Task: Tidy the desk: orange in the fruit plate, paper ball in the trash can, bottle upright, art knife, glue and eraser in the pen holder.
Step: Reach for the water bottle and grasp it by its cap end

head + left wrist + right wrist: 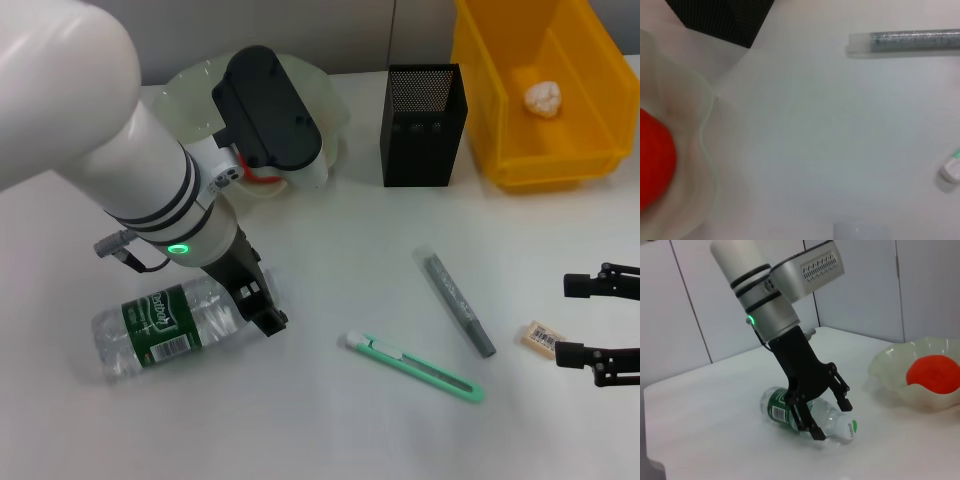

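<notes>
Your left gripper (262,303) has its fingers spread around the lying bottle (165,329) at 8 o'clock. Your right gripper (585,320) idles open at 4 o'clock.

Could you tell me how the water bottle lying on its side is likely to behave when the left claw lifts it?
The bottle is round and on its side, so it may roll if nudged. Its clear plastic looks thin, so it might dent and slip. The left claw straddles it near the cap end, so it may tilt.
</notes>
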`<action>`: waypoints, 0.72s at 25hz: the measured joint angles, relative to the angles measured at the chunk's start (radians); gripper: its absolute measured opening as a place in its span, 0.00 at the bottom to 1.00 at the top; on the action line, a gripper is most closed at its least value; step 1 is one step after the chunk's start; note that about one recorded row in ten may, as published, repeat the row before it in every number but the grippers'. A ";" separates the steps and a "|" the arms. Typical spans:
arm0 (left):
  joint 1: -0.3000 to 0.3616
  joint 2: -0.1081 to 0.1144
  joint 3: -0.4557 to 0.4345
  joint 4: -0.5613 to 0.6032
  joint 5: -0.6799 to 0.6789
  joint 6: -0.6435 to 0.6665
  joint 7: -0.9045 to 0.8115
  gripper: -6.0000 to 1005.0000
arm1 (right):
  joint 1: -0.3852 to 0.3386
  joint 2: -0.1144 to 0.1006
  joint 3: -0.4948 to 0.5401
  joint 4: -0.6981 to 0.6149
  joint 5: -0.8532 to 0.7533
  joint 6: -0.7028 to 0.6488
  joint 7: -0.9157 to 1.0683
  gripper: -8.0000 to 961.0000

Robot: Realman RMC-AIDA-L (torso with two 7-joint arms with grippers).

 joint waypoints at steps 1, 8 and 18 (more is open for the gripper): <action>0.000 0.000 0.002 -0.007 -0.003 -0.008 0.000 0.82 | 0.002 0.000 0.000 0.006 -0.001 0.001 0.000 0.87; 0.000 0.000 0.037 -0.034 -0.008 -0.053 0.002 0.82 | 0.012 0.005 0.000 0.017 -0.003 0.003 -0.009 0.87; -0.003 0.000 0.042 -0.061 -0.004 -0.067 0.013 0.81 | 0.028 0.009 -0.003 0.028 -0.008 0.002 -0.012 0.87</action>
